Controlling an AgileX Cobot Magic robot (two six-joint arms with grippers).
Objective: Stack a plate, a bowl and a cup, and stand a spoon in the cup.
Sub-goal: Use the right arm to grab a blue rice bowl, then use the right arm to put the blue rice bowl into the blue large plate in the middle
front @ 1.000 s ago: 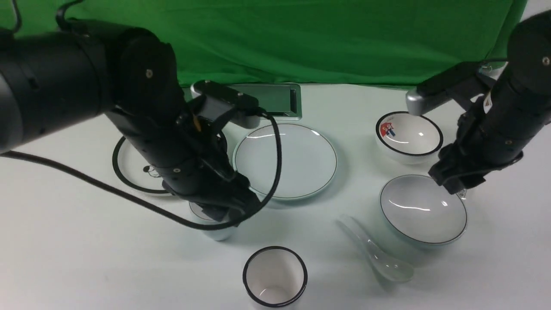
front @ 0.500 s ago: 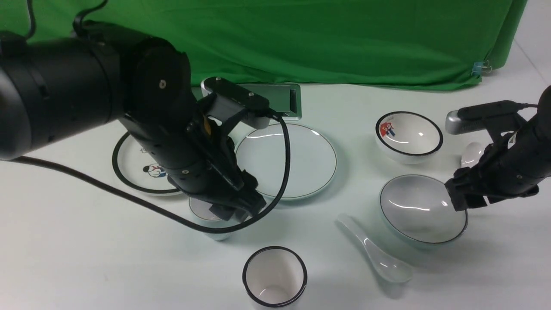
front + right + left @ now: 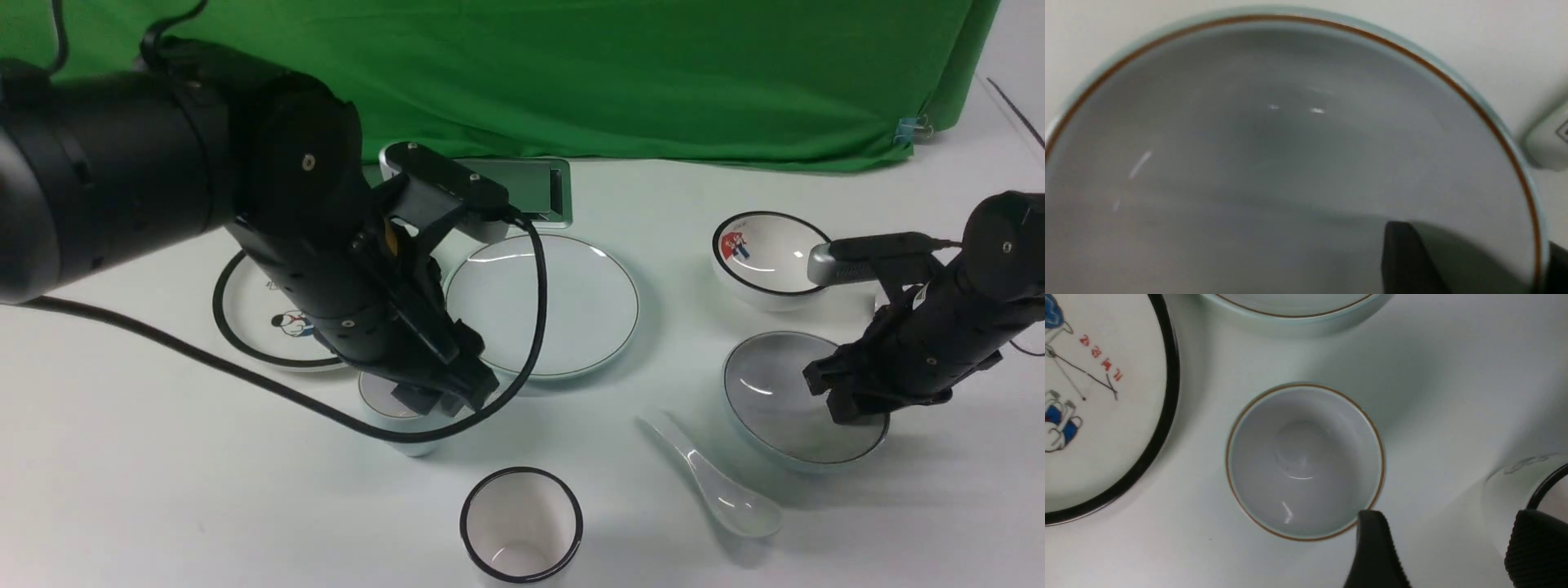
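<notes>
Right gripper (image 3: 1478, 241) has lowered astride the plain bowl's (image 3: 775, 408) rim, jaws parted, likely for stacking; left gripper (image 3: 1453, 516) open beside the cup (image 3: 1306, 457).

Even, fairly bright light on the white table (image 3: 204, 490); soft shadows spread beside the plate (image 3: 543, 306) and spoon (image 3: 722, 482), thin glints on the plate and the bowl (image 3: 792, 400). Left wrist view dimmer and slightly soft, small streaks of glare inside the cup (image 3: 1302, 457), broad faint shadows around it. Right wrist view greyest: bowl interior dull and smeared, two small highlights, gripper fingers (image 3: 1408, 257) blurred and dark.
</notes>
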